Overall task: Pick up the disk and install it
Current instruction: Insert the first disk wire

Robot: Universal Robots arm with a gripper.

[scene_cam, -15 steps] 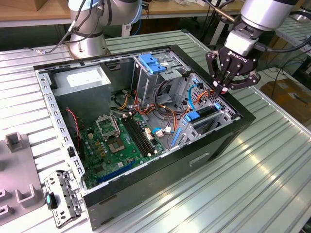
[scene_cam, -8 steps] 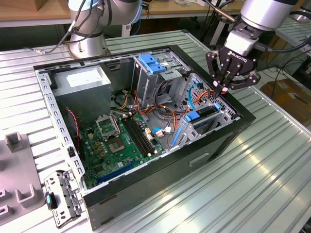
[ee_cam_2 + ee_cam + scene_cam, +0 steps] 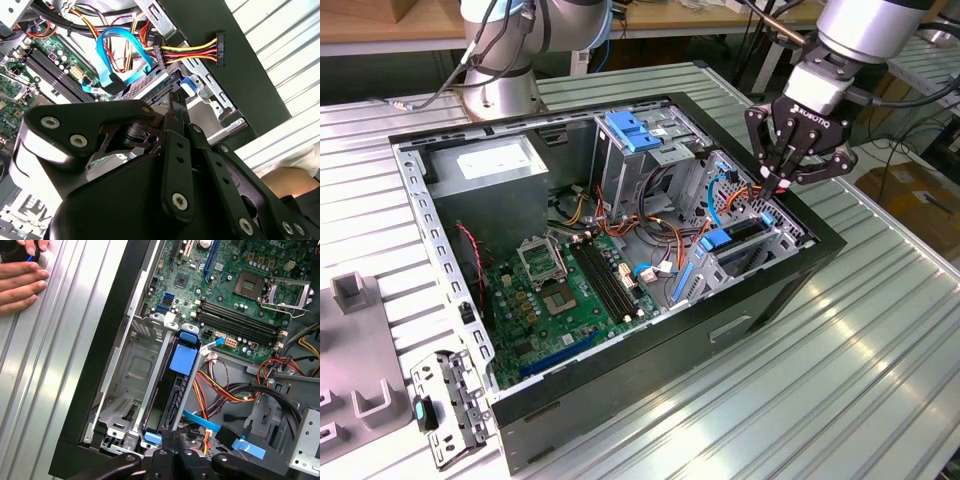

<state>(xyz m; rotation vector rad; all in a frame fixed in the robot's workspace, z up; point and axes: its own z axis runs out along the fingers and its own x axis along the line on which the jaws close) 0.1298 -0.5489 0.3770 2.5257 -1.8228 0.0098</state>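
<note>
The gripper [image 3: 782, 183] hangs over the drive bay at the corner of the open computer case [image 3: 790, 290] that lies toward the exterior view's right. Its fingers are drawn together into a narrow point, tips touching or nearly so, and nothing is held between them. In the first wrist view the fingertips [image 3: 172, 440] meet right above the near end of the disk [image 3: 172, 400]; whether they press on it I cannot tell.

Directly below the gripper the disk sits on edge in a slot of the metal drive cage [image 3: 125, 385], its dark body running away from the fingers, a blue tab [image 3: 184, 357] at the far end and a smaller blue tab [image 3: 152, 436] at the near end. In the exterior view it shows as a dark slab with blue ends [image 3: 730, 240] just under the gripper.

Beside the fingers, a flat blue data cable [image 3: 107, 70] loops among red, yellow and orange power wires [image 3: 190, 50] that end in a black connector [image 3: 219, 47]. Farther out lies the green motherboard [image 3: 570, 290] with its memory slots [image 3: 240, 320] and processor socket [image 3: 265, 285]. At the far side of the case from the gripper, a pale-blue plastic plate [image 3: 635, 130] tops another cage.

Outside the case — on the ribbed metal table [image 3: 880, 340] — a person's hand [image 3: 20, 280] rests.
</note>
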